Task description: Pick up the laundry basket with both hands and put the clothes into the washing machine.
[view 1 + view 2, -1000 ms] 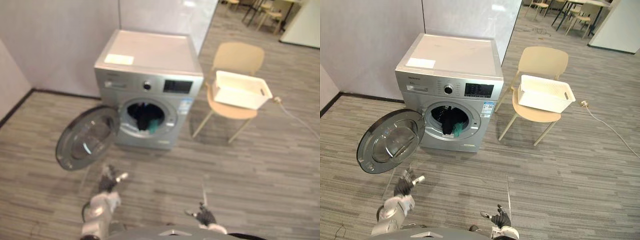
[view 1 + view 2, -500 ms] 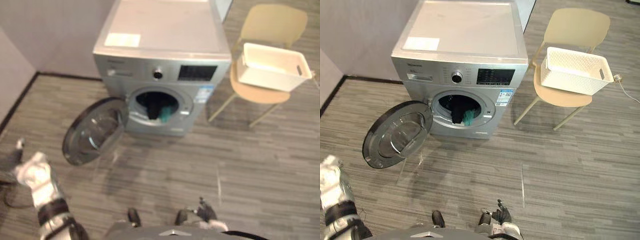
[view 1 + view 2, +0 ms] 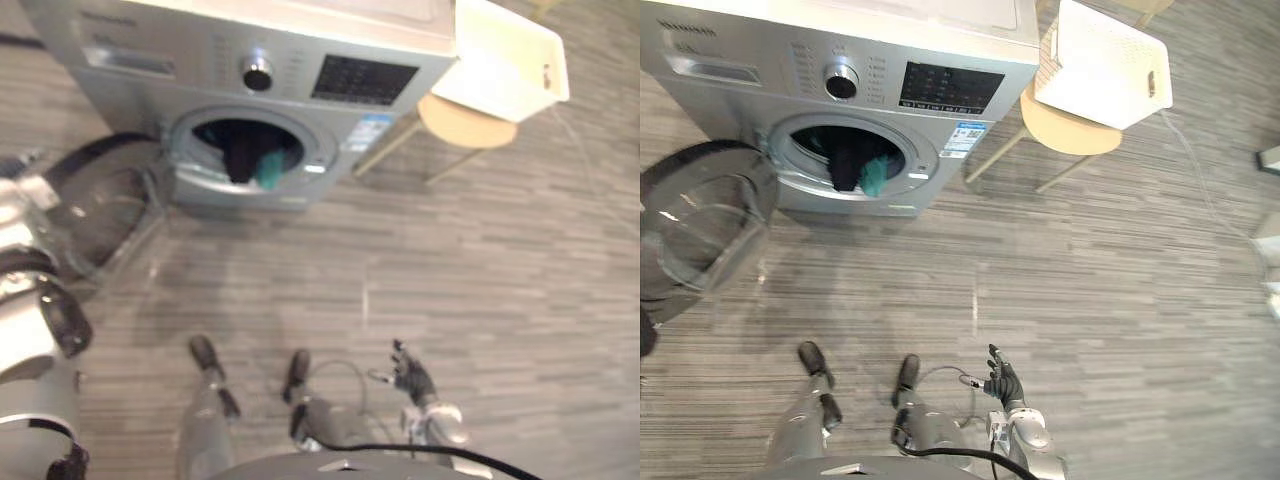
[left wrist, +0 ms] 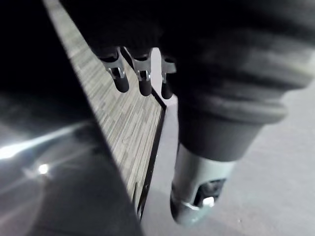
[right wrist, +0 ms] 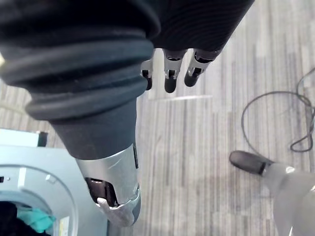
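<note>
Basket on chair beside open washer

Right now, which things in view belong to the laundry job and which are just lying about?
Job: silver front-loading washing machine, its round glass door open; dark and teal clothes in its opening; white perforated plastic laundry basket.
Lying about: beige chair under the basket; thin pale cable on the floor.

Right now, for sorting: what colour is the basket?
White basket; right eye view shows it best.
</note>
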You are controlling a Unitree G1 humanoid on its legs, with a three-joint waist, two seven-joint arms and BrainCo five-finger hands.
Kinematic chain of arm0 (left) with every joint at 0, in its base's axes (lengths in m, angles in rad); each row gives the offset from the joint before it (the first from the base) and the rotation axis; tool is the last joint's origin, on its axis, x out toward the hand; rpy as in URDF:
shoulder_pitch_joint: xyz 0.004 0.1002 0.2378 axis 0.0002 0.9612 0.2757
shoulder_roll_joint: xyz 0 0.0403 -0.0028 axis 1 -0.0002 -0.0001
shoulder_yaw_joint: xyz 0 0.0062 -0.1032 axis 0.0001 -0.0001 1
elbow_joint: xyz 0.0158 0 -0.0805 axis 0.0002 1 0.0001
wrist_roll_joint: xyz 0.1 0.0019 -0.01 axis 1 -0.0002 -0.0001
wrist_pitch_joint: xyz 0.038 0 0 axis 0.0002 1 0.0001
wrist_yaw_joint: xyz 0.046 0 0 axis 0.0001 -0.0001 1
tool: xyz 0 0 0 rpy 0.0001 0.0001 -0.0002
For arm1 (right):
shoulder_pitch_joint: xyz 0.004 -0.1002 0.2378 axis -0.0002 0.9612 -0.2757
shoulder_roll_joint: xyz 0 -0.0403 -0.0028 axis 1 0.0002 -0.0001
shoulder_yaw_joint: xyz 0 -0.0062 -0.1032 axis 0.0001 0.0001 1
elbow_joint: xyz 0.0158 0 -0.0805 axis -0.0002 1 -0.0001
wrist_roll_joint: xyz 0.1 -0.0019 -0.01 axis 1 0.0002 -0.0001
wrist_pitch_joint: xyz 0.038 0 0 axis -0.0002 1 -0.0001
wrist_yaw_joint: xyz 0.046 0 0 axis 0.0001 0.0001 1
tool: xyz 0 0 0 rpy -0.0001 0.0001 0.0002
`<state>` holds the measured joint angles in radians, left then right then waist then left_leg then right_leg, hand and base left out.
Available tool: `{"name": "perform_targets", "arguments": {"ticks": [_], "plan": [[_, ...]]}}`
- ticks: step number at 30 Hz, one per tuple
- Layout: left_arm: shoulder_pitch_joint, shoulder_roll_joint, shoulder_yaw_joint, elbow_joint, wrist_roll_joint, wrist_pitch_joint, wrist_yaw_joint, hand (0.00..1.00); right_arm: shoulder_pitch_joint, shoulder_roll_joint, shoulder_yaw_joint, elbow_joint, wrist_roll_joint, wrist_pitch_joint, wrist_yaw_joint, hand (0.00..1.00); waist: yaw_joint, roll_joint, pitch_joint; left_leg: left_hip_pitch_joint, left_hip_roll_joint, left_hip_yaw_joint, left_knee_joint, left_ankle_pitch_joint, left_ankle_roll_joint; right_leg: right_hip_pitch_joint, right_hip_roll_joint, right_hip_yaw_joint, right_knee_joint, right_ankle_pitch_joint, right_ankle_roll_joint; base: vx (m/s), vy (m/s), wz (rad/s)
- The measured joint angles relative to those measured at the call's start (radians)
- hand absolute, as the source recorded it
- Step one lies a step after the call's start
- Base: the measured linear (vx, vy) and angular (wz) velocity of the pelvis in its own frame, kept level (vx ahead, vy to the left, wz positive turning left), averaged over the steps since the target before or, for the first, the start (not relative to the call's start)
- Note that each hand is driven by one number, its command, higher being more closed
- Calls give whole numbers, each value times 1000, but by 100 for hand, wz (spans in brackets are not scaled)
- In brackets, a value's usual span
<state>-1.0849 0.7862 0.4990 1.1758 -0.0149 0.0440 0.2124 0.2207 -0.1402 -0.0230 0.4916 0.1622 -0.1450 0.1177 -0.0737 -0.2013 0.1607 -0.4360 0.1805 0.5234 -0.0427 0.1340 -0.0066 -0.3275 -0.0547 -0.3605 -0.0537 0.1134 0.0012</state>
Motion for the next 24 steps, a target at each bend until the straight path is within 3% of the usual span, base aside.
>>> {"name": "perform_targets", "arguments": {"ticks": [4, 6, 10, 13, 15, 17, 18, 19, 21, 22, 23, 24], "plan": [[-38, 94, 20, 13, 97, 20, -44, 0, 34, 23, 12, -140, -4, 12, 49, 0, 9, -8, 19, -2, 62, 34, 18, 0, 0, -49, 43, 7, 39, 42, -1, -34, -34, -47], [-26, 134, 92, -26, 180, 18, -57, 0, 47, 16, 9, -223, -4, 21, 58, 0, 12, -29, 31, -10, 67, 71, 23, -1, -1, -55, 50, 30, 4, 62, 11, 10, -56, -44], [50, 128, 184, -25, 212, 11, -137, 0, 73, 2, 10, -288, -12, 42, 105, 0, 13, -29, 31, 18, 66, 109, 26, -1, -1, -39, 51, 48, -18, 70, 12, 44, -22, -29], [182, 90, 220, -27, 248, 7, -247, 0, 91, -40, 9, -319, -13, 44, 143, 0, 17, -19, 26, 75, 60, 112, 38, -1, -1, 9, 42, 45, -22, 70, 12, 88, -4, -16], [320, 16, 270, -61, 253, -27, -307, 0, 78, -69, 0, -303, -13, 48, 157, 0, 17, 17, 6, 89, 49, 110, 40, -1, -1, 28, 29, 43, -21, 67, 15, 98, 10, -7], [544, -179, 450, -126, 226, -76, -333, 0, 76, -64, -23, -238, -15, 40, 152, 0, 59, 85, -39, 123, 36, 130, 25, -8, -11, 32, 17, 37, 1, 67, 16, 90, 43, -22], [691, -284, 456, -133, 228, -73, -349, 0, 71, -67, -23, -182, -39, 41, 143, 0, 71, 135, -67, 155, 25, 117, 16, -9, -12, 54, 11, 3, 3, 65, 14, 209, 25, 5], [797, -342, 430, -130, 240, -53, -350, 0, 62, -60, -18, -142, -54, 42, 138, 0, 75, 143, -72, 177, 20, 107, 28, -9, -13, 75, 0, -11, 20, 48, 10, 266, 6, 14], [971, -438, 355, -75, 281, 1, -343, 0, 52, -39, -11, -85, -58, 37, 130, 0, 83, 155, -71, 220, 41, 99, 71, -9, -12, 19, -34, -42, 259, -68, -3, 173, -40, 21], [1039, -479, 322, -42, 300, 25, -330, 0, 56, -24, -10, -58, -64, 35, 123, 0, 76, 149, -70, 235, 54, 86, 76, -10, -14, 25, -24, -47, 196, -160, 20, 31, -86, 51], [1071, -490, 297, -33, 309, 30, -325, 0, 60, -15, -10, -45, -69, 35, 121, 0, 71, 116, -75, 247, 46, 85, 81, -15, -22, 48, -23, -41, 106, -122, 35, 108, -206, 84], [1137, -504, 231, -21, 318, 42, -324, 0, 78, -8, -14, -21, -82, 34, 120, 0, 67, 62, -88, 280, 40, 79, 122, -102, -101, 79, -42, -37, 49, -59, 25, 129, -188, 55]]}}
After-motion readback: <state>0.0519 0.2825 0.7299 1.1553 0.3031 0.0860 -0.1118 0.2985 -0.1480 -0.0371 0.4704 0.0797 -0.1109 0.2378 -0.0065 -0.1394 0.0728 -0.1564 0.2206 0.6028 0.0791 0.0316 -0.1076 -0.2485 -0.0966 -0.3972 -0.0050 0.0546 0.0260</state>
